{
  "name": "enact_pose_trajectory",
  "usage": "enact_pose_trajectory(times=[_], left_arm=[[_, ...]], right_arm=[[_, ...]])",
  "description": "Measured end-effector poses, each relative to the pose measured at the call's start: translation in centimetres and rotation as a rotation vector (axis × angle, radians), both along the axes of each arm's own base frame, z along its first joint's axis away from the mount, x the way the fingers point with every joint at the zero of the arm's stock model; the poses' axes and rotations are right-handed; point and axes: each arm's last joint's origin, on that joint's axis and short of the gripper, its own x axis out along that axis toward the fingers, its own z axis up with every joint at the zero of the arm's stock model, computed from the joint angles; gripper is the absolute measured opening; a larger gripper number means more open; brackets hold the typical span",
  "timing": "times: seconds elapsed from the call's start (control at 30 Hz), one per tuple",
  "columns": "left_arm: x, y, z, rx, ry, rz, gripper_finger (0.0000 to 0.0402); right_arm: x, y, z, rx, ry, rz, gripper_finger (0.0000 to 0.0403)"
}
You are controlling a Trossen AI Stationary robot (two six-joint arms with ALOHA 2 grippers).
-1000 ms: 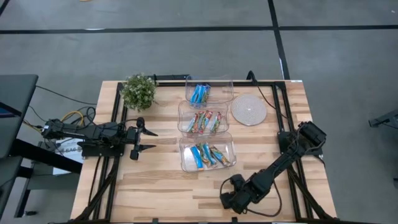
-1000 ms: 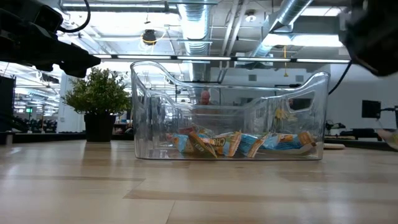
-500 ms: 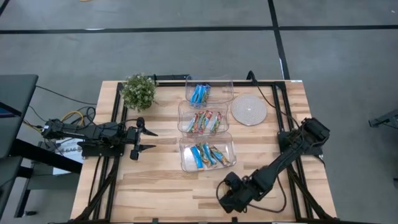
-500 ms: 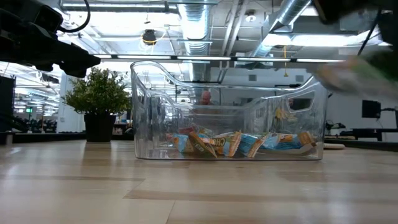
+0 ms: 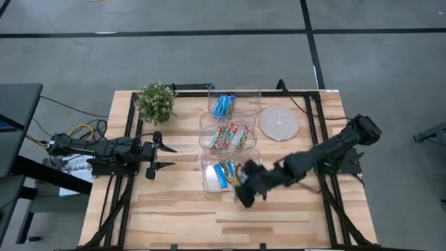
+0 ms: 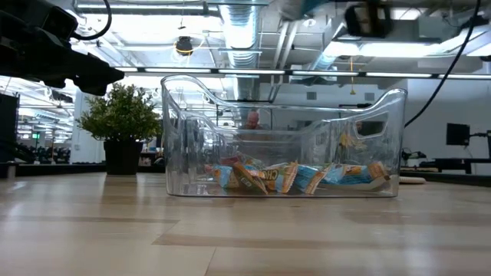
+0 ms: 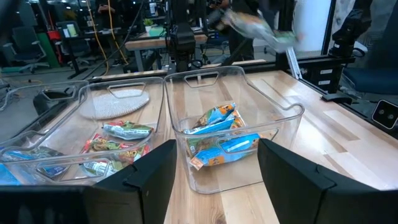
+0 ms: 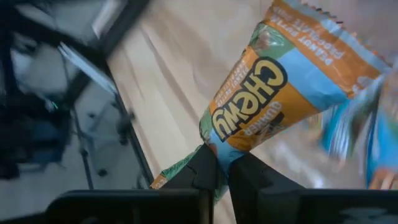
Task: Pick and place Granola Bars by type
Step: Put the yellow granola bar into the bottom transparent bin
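Observation:
Three clear tubs stand in a row mid-table. The far tub (image 5: 245,102) holds bright blue bars (image 5: 223,104), the middle tub (image 5: 206,132) holds red-green-orange bars (image 5: 230,136), and the near tub (image 5: 206,183) holds tan-orange and light-blue bars (image 5: 230,172). My right gripper (image 5: 244,189) hangs above the near tub's near right corner, shut on one tan-orange and light-blue bar (image 8: 273,93). In the left wrist view that bar (image 7: 252,23) shows blurred, high over the near tub (image 7: 292,112). My left gripper (image 5: 169,157) waits open, left of the tubs. My right gripper pinches the tan-orange and light-blue bar by one end of its wrapper (image 8: 217,146) between the two fingers. The rest of the bar stands out beyond the fingertips (image 8: 208,165), lifted clear of the table and the tub.
A small potted plant (image 5: 155,102) stands at the far left of the table. A round woven mat (image 5: 279,123) lies right of the far tubs. Black frame rails (image 5: 317,118) run along the table's sides. Bare wood lies near the tubs' near side.
My right gripper has swung from near the table's near edge up and toward the far edge, ending over the near tub with the bar in its hold. The move quickened in the last half second. The left arm has kept still.

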Motion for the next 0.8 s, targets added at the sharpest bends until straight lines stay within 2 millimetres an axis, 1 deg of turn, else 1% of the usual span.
enact_pose_trajectory(times=[0.23, 0.37, 0.43, 0.6, 0.73, 0.8], left_arm=[[0.0, 0.0, 0.0, 0.0, 0.0, 0.001, 0.0219], [0.0, 0.0, 0.0, 0.0, 0.0, 0.0, 0.0219], [0.0, 0.0, 0.0, 0.0, 0.0, 0.0, 0.0219], [0.0, 0.0, 0.0, 0.0, 0.0, 0.001, 0.0219], [0.0, 0.0, 0.0, 0.0, 0.0, 0.001, 0.0219], [0.0, 0.0, 0.0, 0.0, 0.0, 0.001, 0.0219]], right_arm=[[1.0, -5.5, 3.2, -0.038, -0.169, -0.074, 0.0014], [1.3, -7.6, 4.0, -0.041, -0.21, -0.094, 0.0015], [1.4, -8.2, 4.1, -0.042, -0.215, -0.098, 0.0017], [1.7, -8.9, 3.8, -0.031, -0.193, -0.063, 0.0015], [1.4, -9.6, 3.2, -0.066, -0.123, -0.04, 0.0013], [1.0, -9.9, 2.7, -0.081, -0.057, -0.043, 0.0013]])
